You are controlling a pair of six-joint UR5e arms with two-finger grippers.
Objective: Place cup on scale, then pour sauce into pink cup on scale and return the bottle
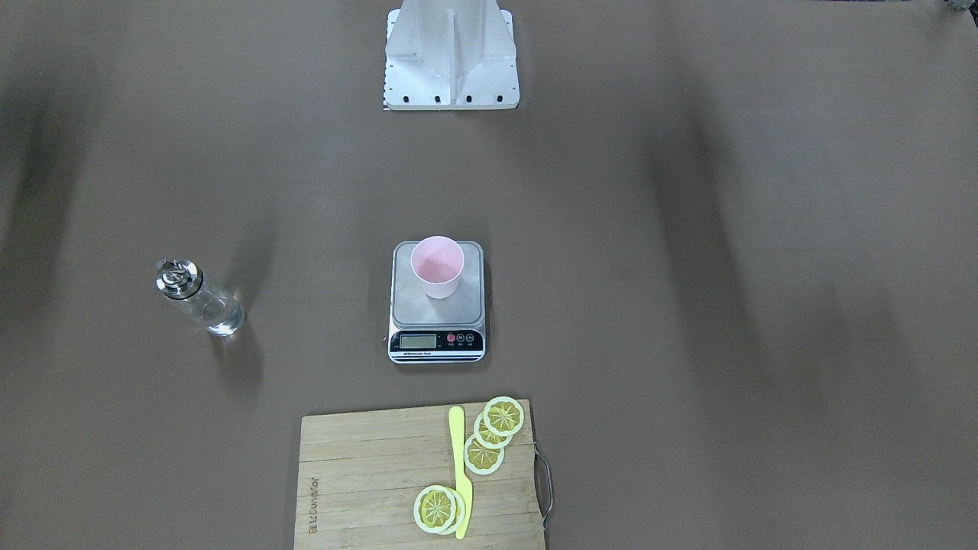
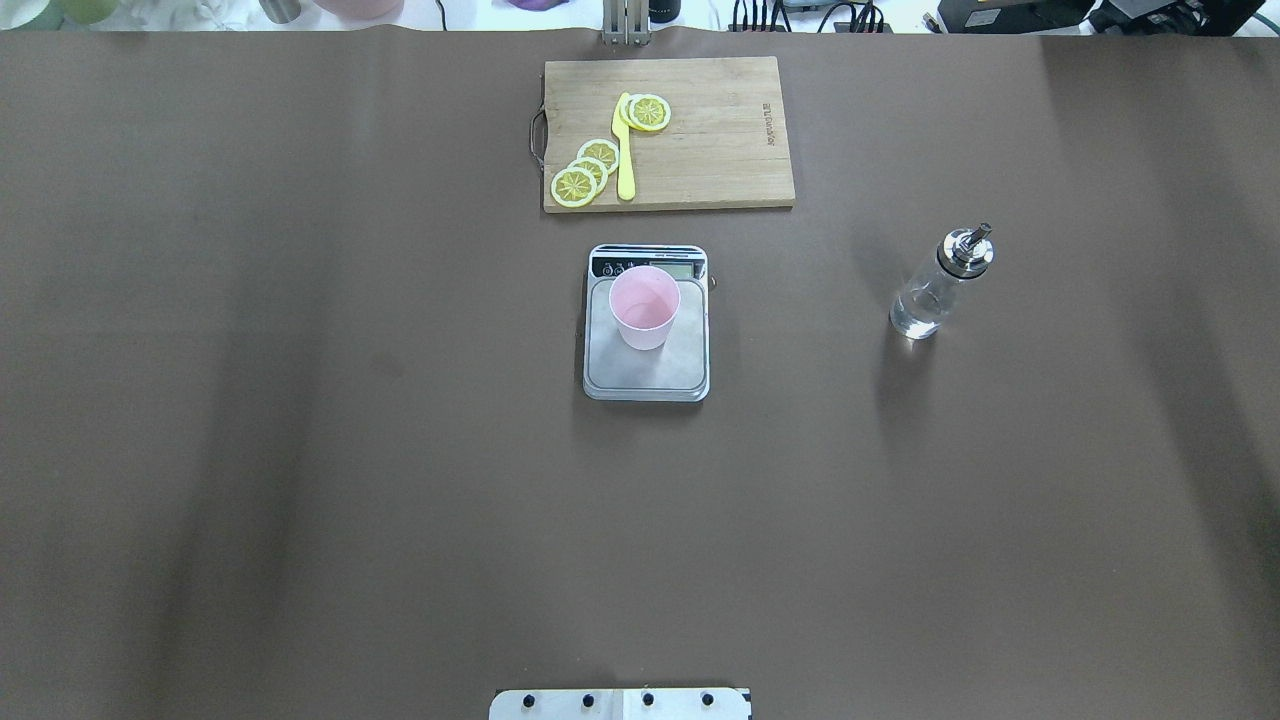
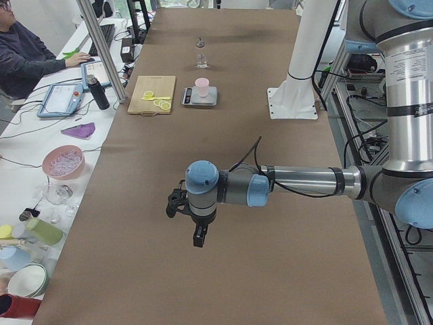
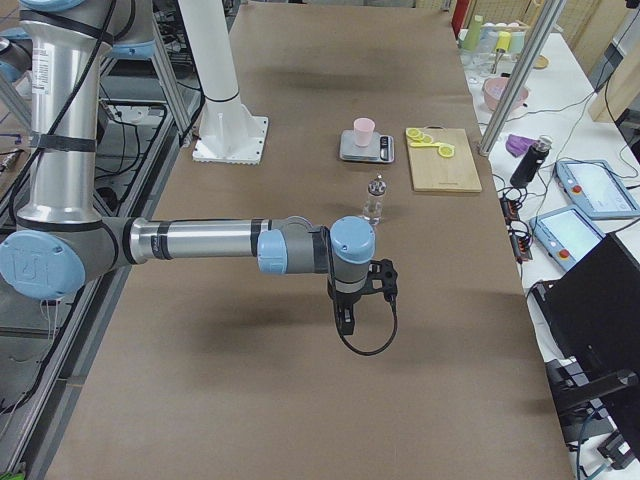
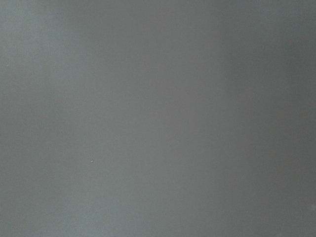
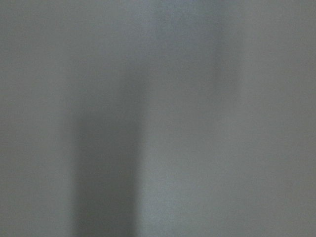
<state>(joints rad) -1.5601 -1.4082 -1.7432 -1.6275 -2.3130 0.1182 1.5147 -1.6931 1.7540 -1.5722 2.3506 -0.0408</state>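
Left gripper (image 3: 197, 238) and right gripper (image 4: 346, 322) hang over bare table (image 3: 284, 271) far out to either side, jaws' state impossible to tell; the small pale pink plastic cup (image 2: 644, 305) stands upright on the silver steel digital scale (image 2: 640, 378), the clear glass bottle with metal pourer (image 2: 935, 295) well apart to its right. Cup placed, pouring likely next: the right gripper must reach far for the bottle. Only side views show the grippers; wrist views show blank brown surface
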